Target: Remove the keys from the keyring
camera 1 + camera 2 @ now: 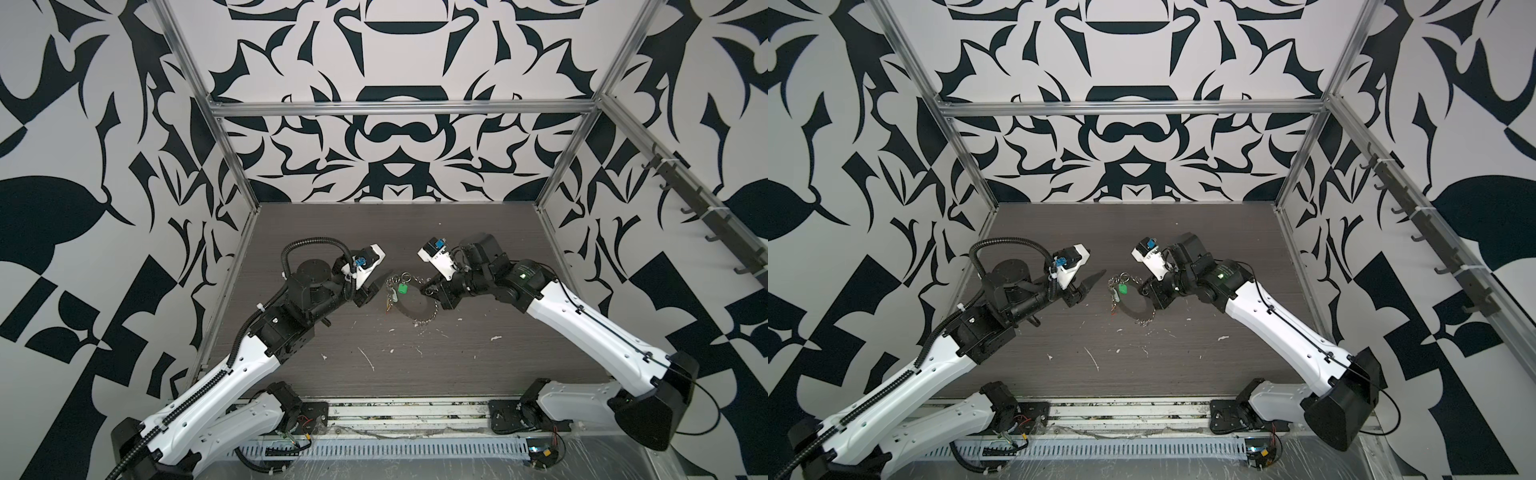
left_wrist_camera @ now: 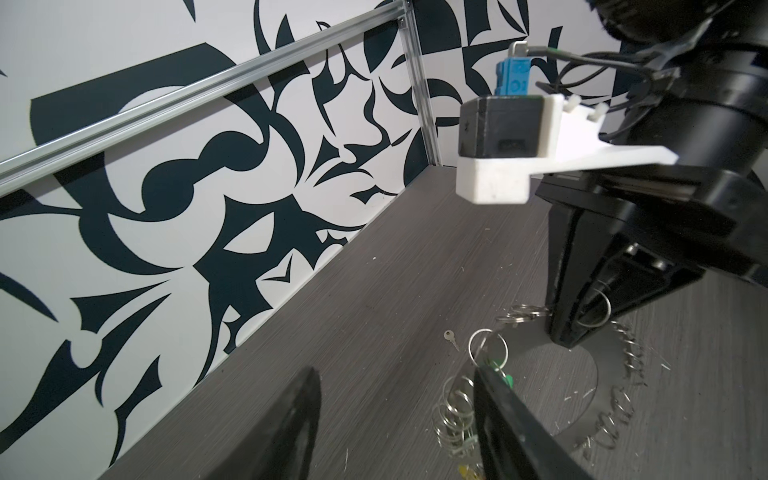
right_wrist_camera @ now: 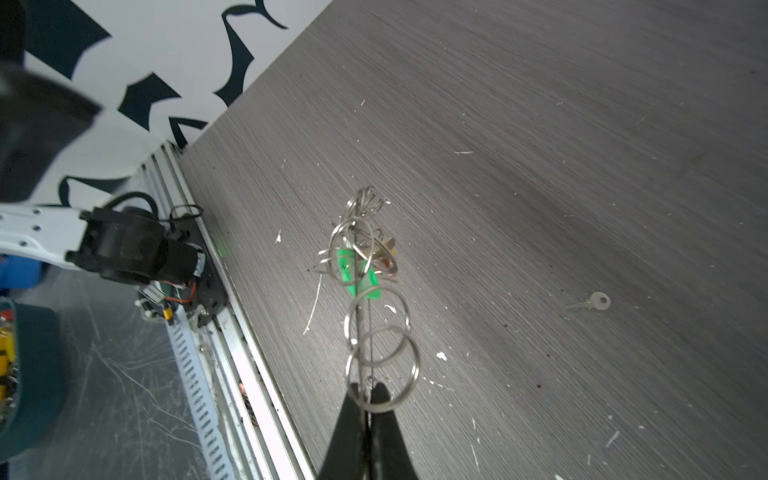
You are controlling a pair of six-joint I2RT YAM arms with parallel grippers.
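Observation:
The keyring (image 1: pixel 419 309) (image 1: pixel 1133 309), a flat grey disc fringed with wire loops, is held up above the dark table by its right side. My right gripper (image 1: pixel 426 291) (image 3: pixel 368 397) is shut on that rim, and the right wrist view sees the disc edge-on. A green tag (image 1: pixel 402 287) (image 3: pixel 353 272) and silvery keys (image 1: pixel 390 297) (image 3: pixel 386 253) with yellow and red tags hang at the left rim. My left gripper (image 1: pixel 376 289) (image 2: pixel 395 370) is open just left of them, holding nothing. One loose key (image 2: pixel 451 338) (image 3: pixel 594 302) lies on the table beyond the ring.
White scraps (image 1: pixel 368 357) are scattered over the table in front of the keyring. Aluminium frame posts (image 1: pixel 232 166) and patterned walls close in the table at the back and sides. A slotted cable duct (image 1: pixel 395 449) runs along the front edge.

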